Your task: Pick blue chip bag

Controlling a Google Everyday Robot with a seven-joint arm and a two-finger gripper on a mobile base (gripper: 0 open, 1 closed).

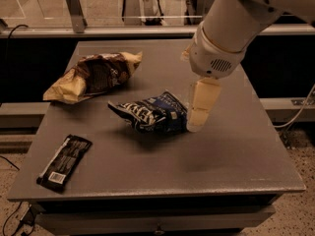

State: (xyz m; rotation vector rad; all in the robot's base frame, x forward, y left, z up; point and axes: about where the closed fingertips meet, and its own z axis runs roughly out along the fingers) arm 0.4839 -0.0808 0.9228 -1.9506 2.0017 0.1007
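— Approach or grasp: which step is this?

— Approach, I judge. The gripper hangs pointing down just beside the right end of the blue chip bag, which lies crumpled near the middle of the desk. Nothing is lifted; the bag rests on the surface.

— Is the gripper spread or closed?

— I cannot tell. Only one pale side of it shows, and whether it touches the foil or merely stands in front of it is unclear too.

— What does the next move call for?

— Probably a small shift left so the gripper sits over the bag's body, then a descent and a firm close on a raised fold. Glossy foil may slip or flatten, so a pinch on the puffed part seems safer than the edge.

— Anything else nearby?

— The yellow-and-brown chip bag lies well apart at the back left, the black wrapper near the front left. The arm's upper part is cut off at the top.
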